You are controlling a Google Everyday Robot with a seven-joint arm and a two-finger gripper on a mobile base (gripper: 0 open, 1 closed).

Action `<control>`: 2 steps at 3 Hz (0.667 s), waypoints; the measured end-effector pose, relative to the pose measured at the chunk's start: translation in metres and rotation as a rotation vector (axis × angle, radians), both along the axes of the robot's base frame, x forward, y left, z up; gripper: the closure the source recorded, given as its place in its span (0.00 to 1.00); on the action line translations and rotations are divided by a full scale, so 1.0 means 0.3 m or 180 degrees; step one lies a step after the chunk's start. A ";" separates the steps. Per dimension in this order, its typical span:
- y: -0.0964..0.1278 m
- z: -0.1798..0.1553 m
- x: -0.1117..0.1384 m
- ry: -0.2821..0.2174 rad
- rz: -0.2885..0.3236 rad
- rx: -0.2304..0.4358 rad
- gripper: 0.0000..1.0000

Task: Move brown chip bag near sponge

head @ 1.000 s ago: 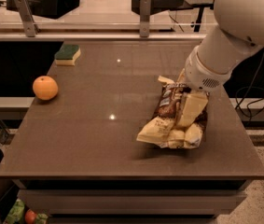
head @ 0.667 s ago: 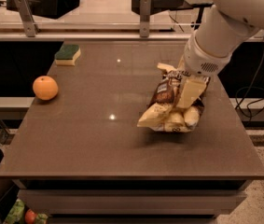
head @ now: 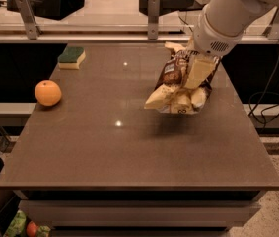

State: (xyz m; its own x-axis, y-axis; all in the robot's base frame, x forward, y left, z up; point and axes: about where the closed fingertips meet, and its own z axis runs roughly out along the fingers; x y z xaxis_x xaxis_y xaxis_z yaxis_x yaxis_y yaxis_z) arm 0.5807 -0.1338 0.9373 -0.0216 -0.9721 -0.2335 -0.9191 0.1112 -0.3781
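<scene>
brown chip bag held up at right of the table, sponge far off at upper left

brown chip bag [head: 178, 90] hangs crumpled in the right centre of the frame. its dark printed front faces left and its cream-yellow end bunches at the bottom. a soft shadow lies on the brown table [head: 129, 157] just below it, so it looks to be clear of the surface. the gripper [head: 198, 74] comes down from the upper right on a thick white arm [head: 227, 14], and its pale fingers are pinched onto the upper part of the bag, gripping the foil.

the sponge [head: 71, 57] sits flat near the table's upper left corner, green side up over yellow, well apart from the bag. an orange [head: 48, 93] rests near the left edge, below the sponge and apart from it.

behind the table runs a rail with three grey metal posts [head: 153, 16]. a black cable [head: 269, 102] loops down at the far right. on the floor at lower left, something green and something round and red [head: 32, 228] peek out beside the table base.
</scene>
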 end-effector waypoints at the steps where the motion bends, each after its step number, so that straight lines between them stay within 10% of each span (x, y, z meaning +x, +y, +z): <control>1: 0.013 0.045 0.099 -0.0236 0.0037 0.0038 1.00; 2: 0.042 0.067 0.194 -0.0469 0.0104 0.0158 1.00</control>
State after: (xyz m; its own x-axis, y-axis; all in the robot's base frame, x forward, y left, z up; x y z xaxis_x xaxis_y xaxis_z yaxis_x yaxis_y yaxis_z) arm 0.6389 -0.1212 0.9573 0.0479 -0.9589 -0.2795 -0.8574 0.1041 -0.5040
